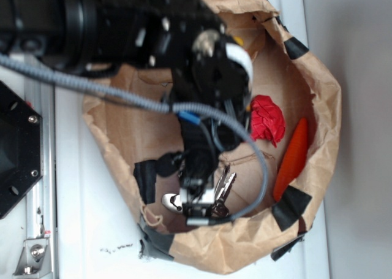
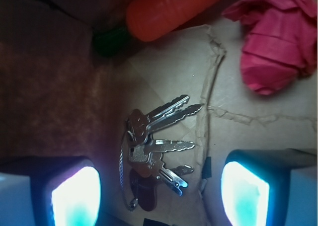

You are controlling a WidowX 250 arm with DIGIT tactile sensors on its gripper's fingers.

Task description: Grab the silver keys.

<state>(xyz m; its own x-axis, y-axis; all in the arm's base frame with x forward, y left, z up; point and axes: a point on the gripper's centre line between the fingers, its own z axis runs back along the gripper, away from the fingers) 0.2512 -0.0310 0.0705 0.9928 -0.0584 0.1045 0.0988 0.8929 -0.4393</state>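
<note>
Presently the gripper (image 2: 159, 186) hangs spread over the silver keys (image 2: 154, 151), which lie fanned between its fingers (image 2: 74, 196) inside the paper bag (image 1: 318, 107).

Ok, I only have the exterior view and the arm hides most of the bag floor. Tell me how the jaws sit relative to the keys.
Observer: In the wrist view the silver keys lie between the two open fingers, nothing gripped.
Operator: Say which way the blades point.
Observer: They fan toward the right finger; the ring sits nearer the left one.
Operator: Report anything crowding them.
Observer: No. The orange carrot and pink crumpled cloth lie apart, beyond the keys.
</note>
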